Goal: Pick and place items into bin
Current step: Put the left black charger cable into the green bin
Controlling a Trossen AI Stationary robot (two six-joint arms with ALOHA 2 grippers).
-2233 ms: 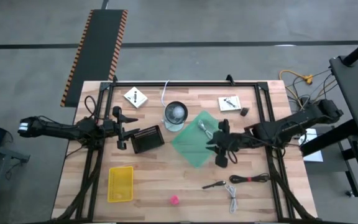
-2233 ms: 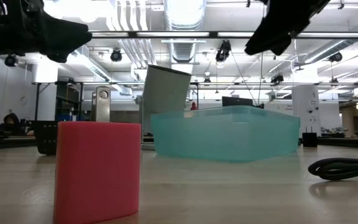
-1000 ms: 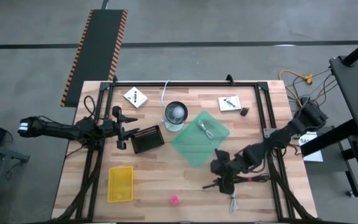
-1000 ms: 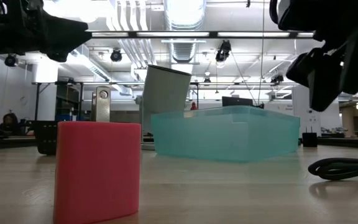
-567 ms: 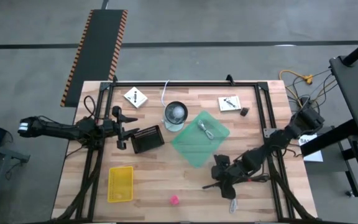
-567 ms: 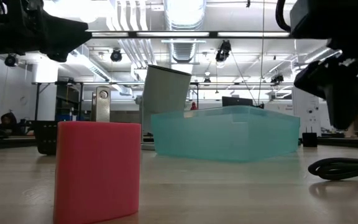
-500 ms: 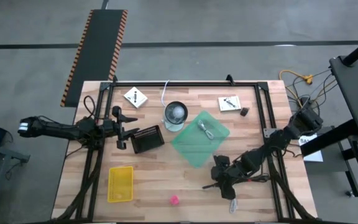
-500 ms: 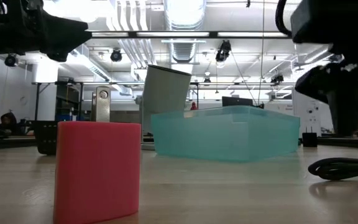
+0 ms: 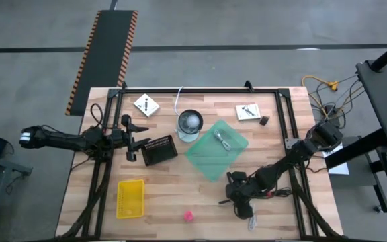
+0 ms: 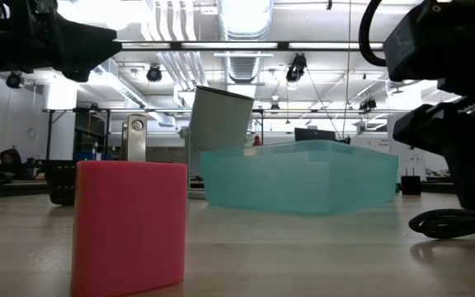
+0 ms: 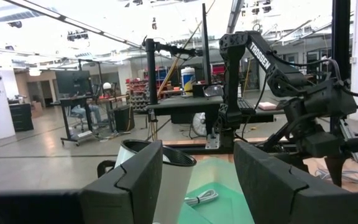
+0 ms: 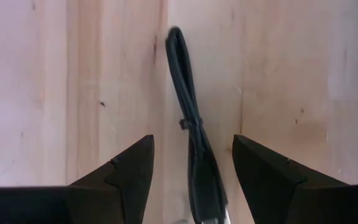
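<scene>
Right end effector half open, straddling dark thin cable, hidden from overhead

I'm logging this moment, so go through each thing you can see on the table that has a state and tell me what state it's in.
Right claw: open, straddling the dark thin cable.
Left claw: open, empty.
Teal bin: holds one white coiled cable.
White-grey lamp: shade tilted upward.
Pink object: loose on the table.
White packets: flat on the table.
</scene>
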